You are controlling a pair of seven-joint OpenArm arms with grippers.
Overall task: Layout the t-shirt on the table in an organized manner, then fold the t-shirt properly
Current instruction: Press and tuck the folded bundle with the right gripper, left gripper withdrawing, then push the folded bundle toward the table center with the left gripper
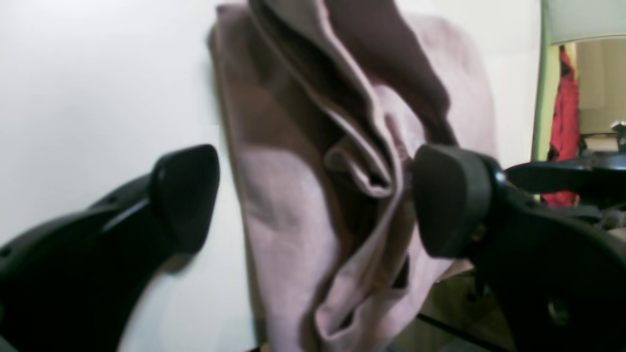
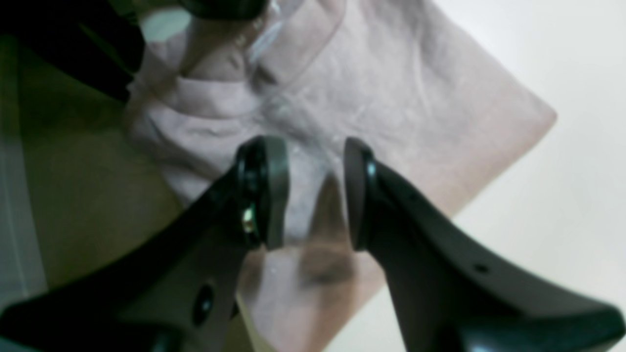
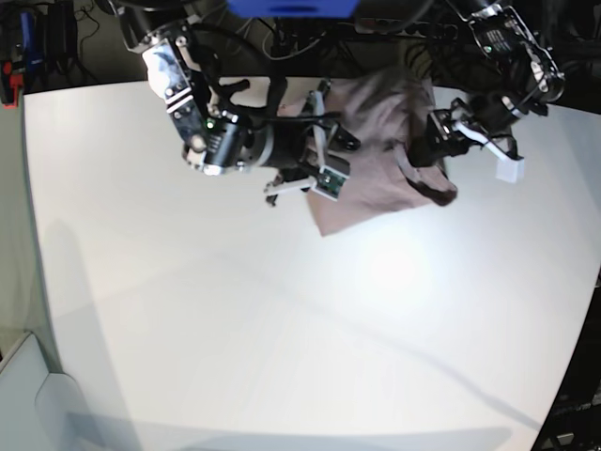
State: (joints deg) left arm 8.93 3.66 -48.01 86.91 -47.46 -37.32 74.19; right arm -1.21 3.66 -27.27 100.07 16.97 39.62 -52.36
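Observation:
The mauve-pink t-shirt (image 3: 376, 178) lies bunched in thick folds at the far edge of the white table (image 3: 282, 310). In the left wrist view my left gripper (image 1: 318, 200) stands wide open around the crumpled t-shirt (image 1: 293, 220). One fingertip (image 1: 186, 195) is over bare table (image 1: 98, 73) and the other is against the cloth. In the right wrist view my right gripper (image 2: 313, 190) hovers over a flatter part of the t-shirt (image 2: 391, 98), jaws partly apart with nothing pinched. In the base view the left gripper (image 3: 423, 155) is at the shirt's right side and the right gripper (image 3: 331, 150) at its left.
The table's far edge runs right under the shirt, with floor (image 2: 73, 171) showing beyond it. Cables and dark equipment (image 3: 376, 38) crowd the space behind the table. A red garment (image 1: 565, 122) hangs off to the side.

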